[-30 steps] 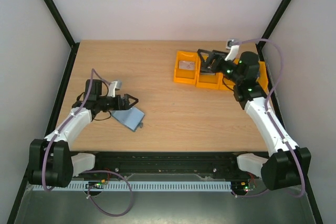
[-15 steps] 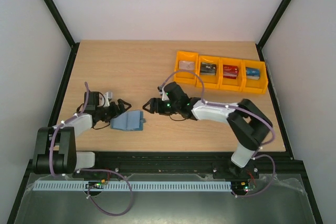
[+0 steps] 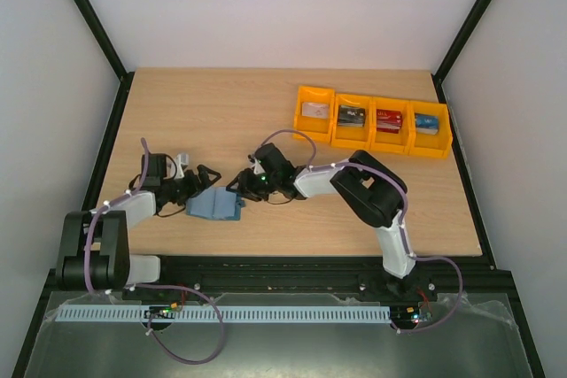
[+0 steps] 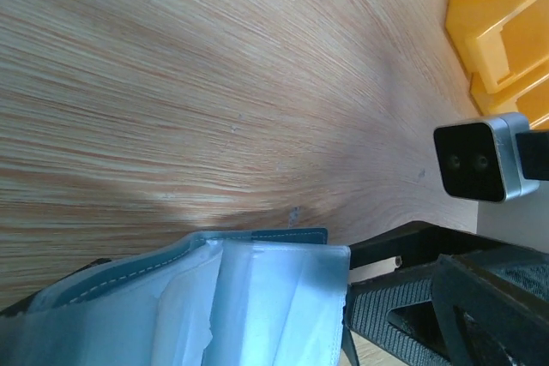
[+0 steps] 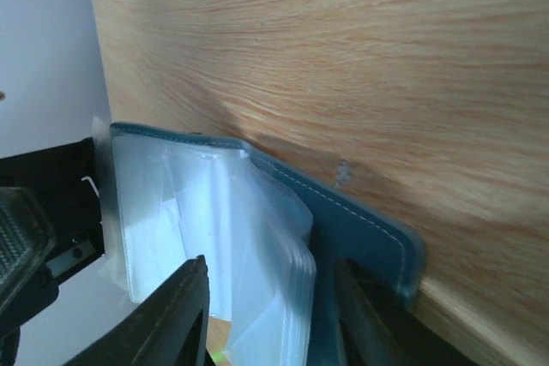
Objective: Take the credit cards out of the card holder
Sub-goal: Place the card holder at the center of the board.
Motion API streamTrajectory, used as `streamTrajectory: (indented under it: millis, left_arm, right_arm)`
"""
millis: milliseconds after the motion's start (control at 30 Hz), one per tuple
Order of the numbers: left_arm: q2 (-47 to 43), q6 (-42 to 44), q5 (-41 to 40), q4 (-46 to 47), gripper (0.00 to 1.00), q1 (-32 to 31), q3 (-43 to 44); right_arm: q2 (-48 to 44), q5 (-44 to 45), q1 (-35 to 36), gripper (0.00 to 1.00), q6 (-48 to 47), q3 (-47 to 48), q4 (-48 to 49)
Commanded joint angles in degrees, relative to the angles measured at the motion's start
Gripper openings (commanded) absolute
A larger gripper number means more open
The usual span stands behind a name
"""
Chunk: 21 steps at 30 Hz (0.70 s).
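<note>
Teal wallet (image 3: 215,204) lies open on worktop (image 3: 221,121), near front edge, left of centre, btwn the two grippers. L gripper (image 3: 198,185) at its left side, jaws spread wide, not seen pinching anything. R gripper (image 3: 241,189) at its right side. R wrist view shows fingers (image 5: 182,315) either side of the clear sleeves (image 5: 197,212) and teal cover, jaws part-way in; can't tell if they bite yet.

One card per orange bin (image 3: 353,141) at far right corner: grey card (image 3: 314,110), black card (image 3: 351,115), red card (image 3: 389,120), blue card (image 3: 426,123). Sleeves look empty in both wrist views, no card edge visible, so prob. task nearly done and this is a hold/check on the wallet.

To do it well: pinch cover + sleeves together near the edge, not just the top film, which looks floppy and likely to slip. Close gently. L jaws should stay wide and clear, since grippers are v. close and could clash. If lifting, go slow: sleeves may fan out.
</note>
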Motion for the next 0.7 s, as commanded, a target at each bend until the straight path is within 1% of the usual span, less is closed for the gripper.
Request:
streamTrajectory:
  millis: [0, 33, 133, 167, 200, 300, 400, 500, 667]
  left_arm:
    - [1.4, -0.4, 1.2, 1.0, 0.99, 0.3, -0.8]
    - [1.6, -0.6, 1.4, 1.2, 0.99, 0.3, -0.8]
    - [1.6, -0.4, 1.4, 1.2, 0.99, 0.3, -0.6]
    - [1.4, -0.2, 1.1, 0.9, 0.99, 0.3, -0.3]
    - [1.1, 0.1, 0.8, 0.5, 0.99, 0.5, 0.0]
    - [-0.3, 1.4, -0.1, -0.9, 0.99, 1.5, 0.8]
    - [-1.7, 2.5, -0.6, -1.5, 0.99, 2.6, 0.7]
    - [-2.1, 3.0, 0.0, -1.5, 0.99, 2.6, 0.7]
    - [-3.5, 4.3, 0.4, -1.8, 0.99, 2.6, 0.9]
  right_arm:
    - [2.2, -2.5, 0.5, 0.35, 5.8, 1.6, 8.1]
    - [2.4, -3.4, 0.5, 0.31, 6.7, 1.3, 9.5]
    - [2.3, -5.2, 0.5, 0.11, 8.4, -0.5, 12.9]
    - [1.8, -5.5, 0.4, 0.03, 8.1, -1.1, 12.9]
    - [1.3, -5.6, 0.0, 0.02, 7.5, -1.7, 12.6]
    - [-2.7, -5.2, -2.8, 0.02, 4.7, -5.4, 10.3]
    - [-8.2, -3.2, -7.1, 0.02, -3.2, -9.0, 1.9]
    - [-11.3, -2.9, -10.2, 0.01, -9.2, -11.0, -6.2]
    - [-14.4, -3.0, -13.0, 0.02, -17.6, -10.5, -16.2]
